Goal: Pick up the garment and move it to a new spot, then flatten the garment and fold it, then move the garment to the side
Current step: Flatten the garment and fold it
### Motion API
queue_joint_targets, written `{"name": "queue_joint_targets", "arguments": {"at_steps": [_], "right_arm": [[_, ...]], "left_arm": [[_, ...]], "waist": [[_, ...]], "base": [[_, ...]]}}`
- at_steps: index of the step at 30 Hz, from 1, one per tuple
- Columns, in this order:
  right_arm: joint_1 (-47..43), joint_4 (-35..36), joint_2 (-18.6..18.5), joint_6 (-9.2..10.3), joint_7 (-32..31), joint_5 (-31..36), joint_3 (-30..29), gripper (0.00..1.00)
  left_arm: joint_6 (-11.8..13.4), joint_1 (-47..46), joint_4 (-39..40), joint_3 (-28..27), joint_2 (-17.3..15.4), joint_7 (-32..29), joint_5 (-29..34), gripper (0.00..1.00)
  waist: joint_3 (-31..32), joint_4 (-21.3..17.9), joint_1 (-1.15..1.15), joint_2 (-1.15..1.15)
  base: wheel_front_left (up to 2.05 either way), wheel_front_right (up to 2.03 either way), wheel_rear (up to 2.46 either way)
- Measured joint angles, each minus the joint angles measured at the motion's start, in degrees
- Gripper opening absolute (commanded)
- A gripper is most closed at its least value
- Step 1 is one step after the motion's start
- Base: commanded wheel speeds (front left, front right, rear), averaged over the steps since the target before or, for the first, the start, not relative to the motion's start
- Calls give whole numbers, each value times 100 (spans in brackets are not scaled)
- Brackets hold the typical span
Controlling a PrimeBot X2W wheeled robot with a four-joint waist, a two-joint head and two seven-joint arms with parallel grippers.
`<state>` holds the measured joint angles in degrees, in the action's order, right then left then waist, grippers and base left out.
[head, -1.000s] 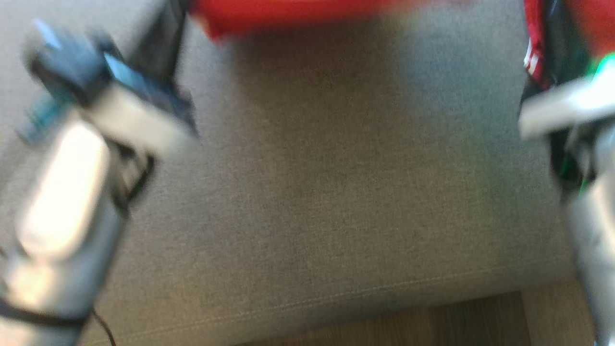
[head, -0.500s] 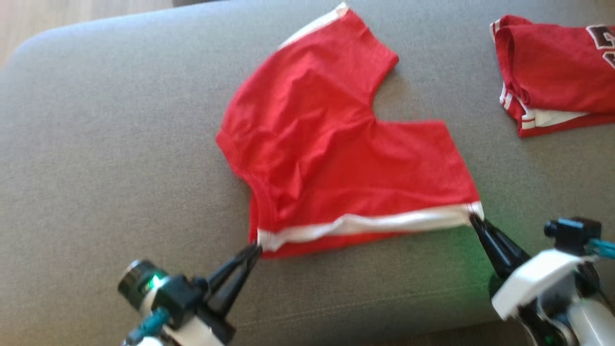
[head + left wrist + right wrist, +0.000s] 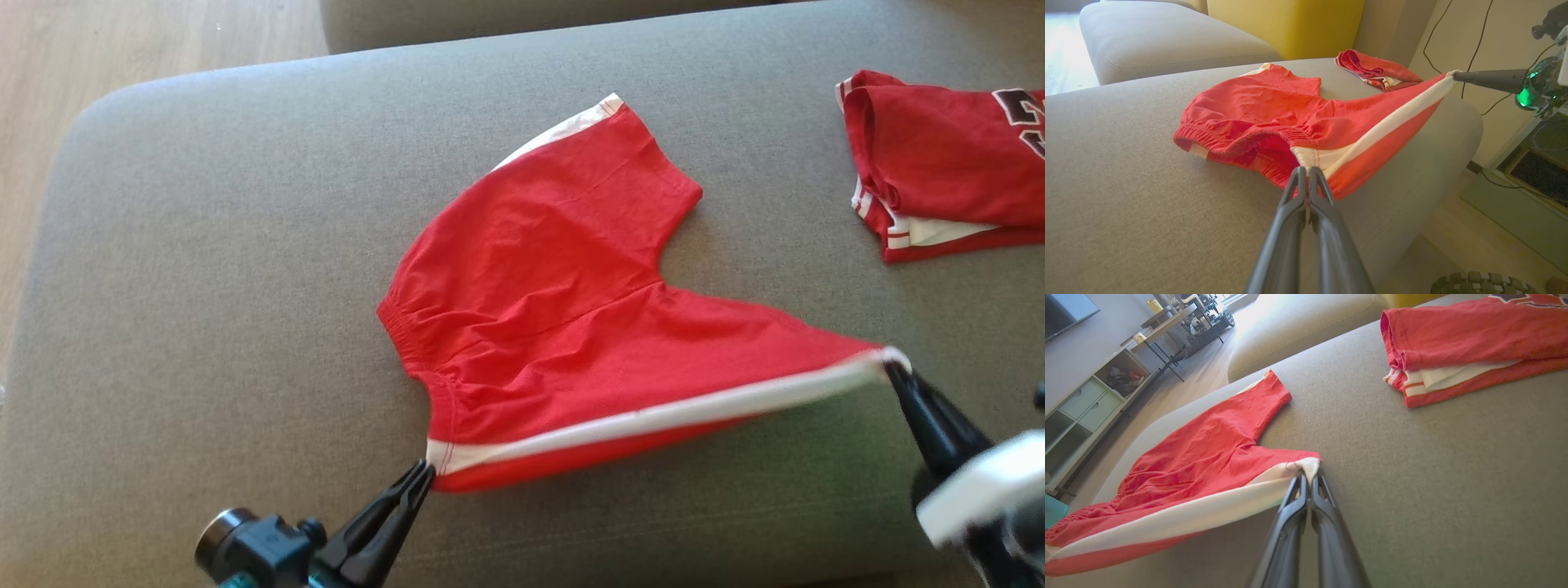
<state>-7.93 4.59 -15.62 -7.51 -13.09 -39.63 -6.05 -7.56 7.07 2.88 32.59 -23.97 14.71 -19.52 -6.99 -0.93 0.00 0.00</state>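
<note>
The grey cushion [image 3: 204, 286] carries two garments. The red shorts [image 3: 555, 327], with a white side stripe, lie mid-cushion: the far leg is flat, and the near side is stretched taut, its right end lifted. A folded red garment [image 3: 939, 163] sits far right, apart from the shorts. The left claw [image 3: 423, 469] is pinching the waistband corner at the near edge. The right claw [image 3: 894, 371] is pinching the stripe's hem corner at right.

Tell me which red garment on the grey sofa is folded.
The red garment with dark lettering, at the far right, lies in layers. The red shorts with white stripes lie spread out, unfolded.
</note>
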Motion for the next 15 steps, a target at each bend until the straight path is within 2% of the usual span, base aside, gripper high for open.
{"name": "queue_joint_targets", "arguments": {"at_steps": [3, 8, 15], "right_arm": [[586, -283, 274, 0, -244, 267, -80, 0], [1848, -1145, 472, 0, -630, 801, -87, 0], [3492, -2426, 439, 0, -1123, 1291, -16, 0]], "left_arm": [[0, -174, -41, 75, 60, 0, -389, 0], [0, -939, -424, 271, 270, -4, -1096, 0], [3, -1916, -1180, 249, 731, -422, -2248, 0]], "waist": [[19, 28, 0, 0], [-18, 198, 0, 0], [-256, 549, 0, 0]], "base": [[0, 0, 0], [0, 0, 0], [0, 0, 0]]}}
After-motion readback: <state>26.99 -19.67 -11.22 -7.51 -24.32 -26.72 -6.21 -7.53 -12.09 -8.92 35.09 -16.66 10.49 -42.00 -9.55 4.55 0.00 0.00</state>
